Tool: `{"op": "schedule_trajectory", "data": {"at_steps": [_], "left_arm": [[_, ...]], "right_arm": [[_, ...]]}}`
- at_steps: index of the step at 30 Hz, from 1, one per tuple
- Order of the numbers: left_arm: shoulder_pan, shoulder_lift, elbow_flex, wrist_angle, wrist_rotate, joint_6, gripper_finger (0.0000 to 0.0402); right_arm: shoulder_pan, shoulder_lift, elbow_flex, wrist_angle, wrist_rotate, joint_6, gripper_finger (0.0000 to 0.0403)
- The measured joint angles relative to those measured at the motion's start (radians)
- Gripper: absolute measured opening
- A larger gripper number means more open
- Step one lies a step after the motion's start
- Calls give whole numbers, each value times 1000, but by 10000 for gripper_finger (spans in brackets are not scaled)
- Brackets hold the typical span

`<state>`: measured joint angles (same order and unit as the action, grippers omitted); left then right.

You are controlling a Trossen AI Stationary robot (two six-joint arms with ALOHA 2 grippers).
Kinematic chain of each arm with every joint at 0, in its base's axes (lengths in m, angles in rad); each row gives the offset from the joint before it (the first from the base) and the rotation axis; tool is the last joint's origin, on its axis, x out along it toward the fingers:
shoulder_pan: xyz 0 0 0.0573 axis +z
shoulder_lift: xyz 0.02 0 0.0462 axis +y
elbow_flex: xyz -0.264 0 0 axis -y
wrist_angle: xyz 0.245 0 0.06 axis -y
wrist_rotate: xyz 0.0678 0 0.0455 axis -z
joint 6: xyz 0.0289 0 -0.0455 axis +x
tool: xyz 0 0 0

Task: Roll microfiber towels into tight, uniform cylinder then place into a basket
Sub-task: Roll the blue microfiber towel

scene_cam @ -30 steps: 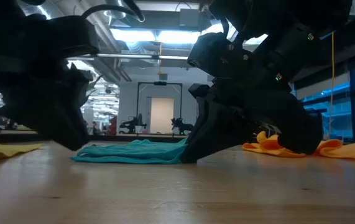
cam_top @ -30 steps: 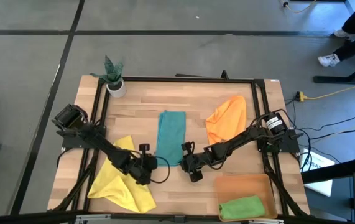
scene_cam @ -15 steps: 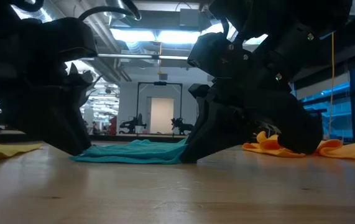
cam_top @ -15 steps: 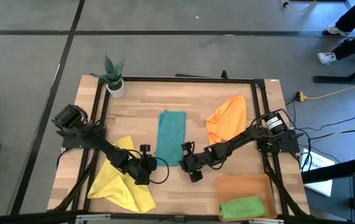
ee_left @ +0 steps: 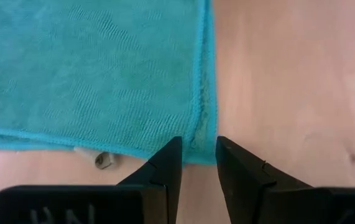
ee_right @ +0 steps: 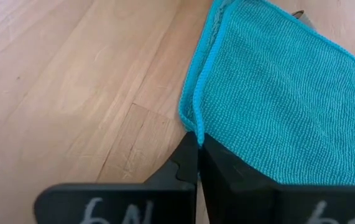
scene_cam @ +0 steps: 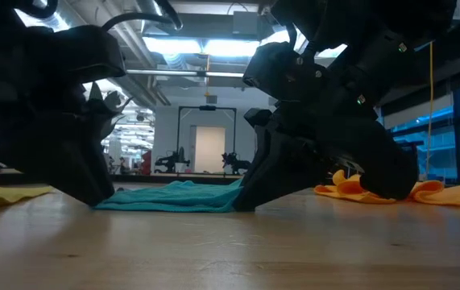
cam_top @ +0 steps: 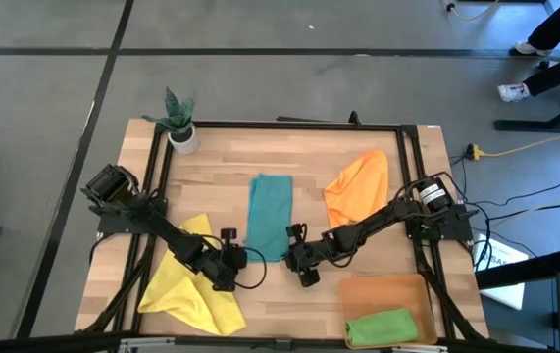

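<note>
Flanking teal towel (cam_top: pixel 269 214): yellow towel (cam_top: pixel 197 284), orange towel (cam_top: pixel 358 186), plant pot (cam_top: pixel 182 137)

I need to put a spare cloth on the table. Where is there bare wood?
Bare wood lies between the plant pot and the teal towel, and along the near edge between the yellow towel and the basket. It is crowded at the teal towel's near end, where the left gripper and right gripper meet.
</note>
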<state>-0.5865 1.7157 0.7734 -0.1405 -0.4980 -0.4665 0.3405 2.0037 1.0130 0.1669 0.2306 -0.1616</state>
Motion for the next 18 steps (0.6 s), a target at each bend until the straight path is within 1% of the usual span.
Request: {"op": "schedule_trajectory", "data": {"at_steps": [4,11,18], "left_arm": [[3,0,0,32,48,16,90],[10,52,4,44,22,37,90],[6,27,38,7,35,160,90]], "right_arm": [[0,0,0,0,0,0,10],[0,0,0,0,1,0,10],[0,0,0,0,1,0,10]]}}
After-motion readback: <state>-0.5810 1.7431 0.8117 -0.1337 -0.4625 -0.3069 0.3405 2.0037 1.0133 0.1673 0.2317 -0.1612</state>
